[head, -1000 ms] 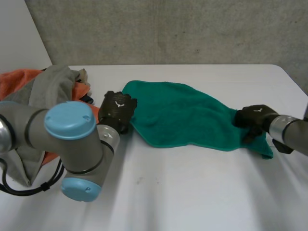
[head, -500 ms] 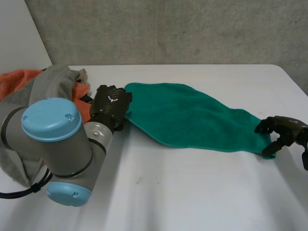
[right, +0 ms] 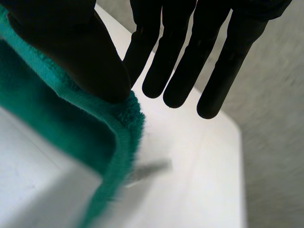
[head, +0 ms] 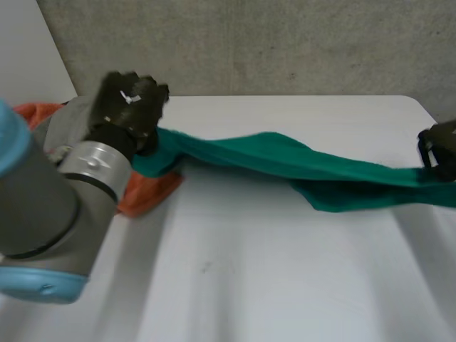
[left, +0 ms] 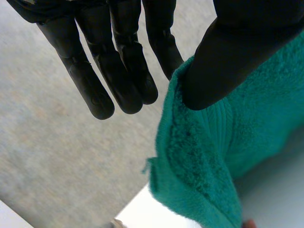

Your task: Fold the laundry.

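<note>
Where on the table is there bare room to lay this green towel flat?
The widest bare patch is the near side of the table, in front of the stretched green towel. A narrower strip lies between the towel and the table's far edge. It is crowded by the left hand, where orange cloth sits. The right hand holds the towel's other end.

On my feed the left arm point(head: 43, 206) is a thick grey cylinder closed by a round light-blue cap point(head: 32, 286), and it narrows to a brushed silver wrist ring point(head: 89, 167). The left hand point(head: 128, 107) is black with a woven, carbon-like sheen and a small white mark on its back. The right hand point(head: 438, 146) is the same black. Up close, the fingers point(left: 124, 71) look smooth, glossy and round-tipped, and the thumbs point(right: 80, 52) broader and blunter.
</note>
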Controlling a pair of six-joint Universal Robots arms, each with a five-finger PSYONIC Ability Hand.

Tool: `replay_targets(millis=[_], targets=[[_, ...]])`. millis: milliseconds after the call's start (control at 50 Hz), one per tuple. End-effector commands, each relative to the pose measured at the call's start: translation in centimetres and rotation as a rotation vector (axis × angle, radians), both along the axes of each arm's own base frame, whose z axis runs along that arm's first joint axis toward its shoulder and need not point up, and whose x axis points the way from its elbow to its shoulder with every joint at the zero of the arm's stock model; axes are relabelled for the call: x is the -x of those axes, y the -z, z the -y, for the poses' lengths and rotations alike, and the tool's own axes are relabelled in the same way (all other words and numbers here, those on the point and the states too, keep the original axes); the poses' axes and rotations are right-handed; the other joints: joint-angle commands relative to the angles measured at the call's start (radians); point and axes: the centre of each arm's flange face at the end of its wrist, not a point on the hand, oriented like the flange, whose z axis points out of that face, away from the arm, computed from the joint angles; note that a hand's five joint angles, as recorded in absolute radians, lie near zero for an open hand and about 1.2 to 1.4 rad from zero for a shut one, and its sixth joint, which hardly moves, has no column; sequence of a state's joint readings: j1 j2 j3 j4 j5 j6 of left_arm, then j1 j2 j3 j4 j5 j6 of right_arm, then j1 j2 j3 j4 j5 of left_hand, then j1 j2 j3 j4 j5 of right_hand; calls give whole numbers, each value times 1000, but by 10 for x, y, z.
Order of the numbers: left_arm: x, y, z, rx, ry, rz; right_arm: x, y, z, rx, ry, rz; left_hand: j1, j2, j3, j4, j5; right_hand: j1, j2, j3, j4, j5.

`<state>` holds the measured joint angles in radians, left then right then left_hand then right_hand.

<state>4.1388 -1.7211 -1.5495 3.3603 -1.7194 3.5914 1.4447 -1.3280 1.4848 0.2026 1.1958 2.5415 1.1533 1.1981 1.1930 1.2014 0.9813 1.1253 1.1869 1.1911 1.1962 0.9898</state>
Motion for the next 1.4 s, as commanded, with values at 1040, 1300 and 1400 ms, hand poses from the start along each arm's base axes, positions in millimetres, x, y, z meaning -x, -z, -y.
replay_targets(millis=[1040,1300,1400], targets=[[39,-2,118,193,-37,-58,-54,-66,83,571,-67,87,243,198,203,195,240,271,209,205,200,232],[27,116,67,-141,-3,133,-54,71,59,118,-119,-22,243,198,203,195,240,271,209,205,200,232],[18,124,42,-199,5,184,-50,87,27,-56,-149,-109,243,198,203,195,240,271,209,205,200,232]])
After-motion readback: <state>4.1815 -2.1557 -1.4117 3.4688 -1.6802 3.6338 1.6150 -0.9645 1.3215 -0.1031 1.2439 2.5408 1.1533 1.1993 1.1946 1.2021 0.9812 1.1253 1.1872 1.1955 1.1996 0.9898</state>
